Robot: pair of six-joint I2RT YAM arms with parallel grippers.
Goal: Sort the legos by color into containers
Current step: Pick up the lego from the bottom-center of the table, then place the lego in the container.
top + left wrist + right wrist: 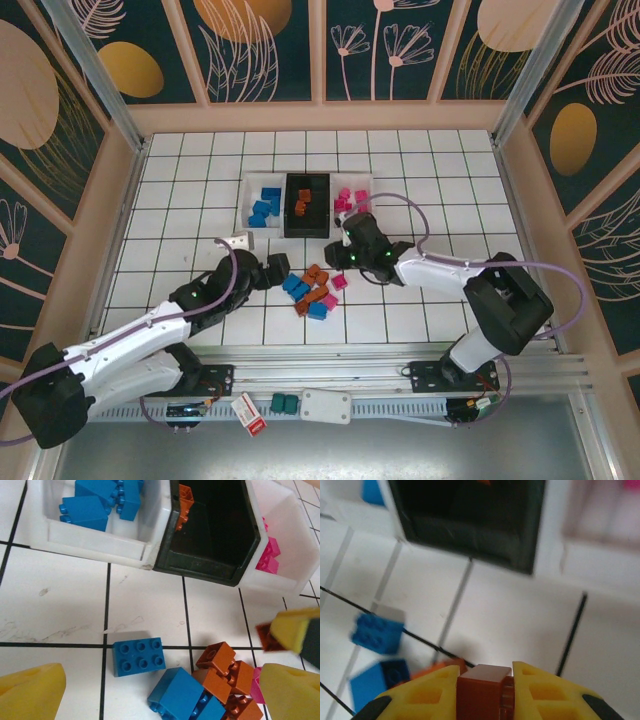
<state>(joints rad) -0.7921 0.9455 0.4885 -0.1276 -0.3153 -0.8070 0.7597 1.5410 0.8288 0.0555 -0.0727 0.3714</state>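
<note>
My right gripper [485, 674] clamps an orange-brown brick [484, 692], left gripper [275, 270] gapes; near the black bin [306, 228], a pile [312, 290] lies unsorted.

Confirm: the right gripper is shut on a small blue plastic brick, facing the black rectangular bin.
Wrong colour: the right gripper is shut on a small orange-brown plastic brick, facing the black rectangular bin. The right wrist view shows it.
</note>
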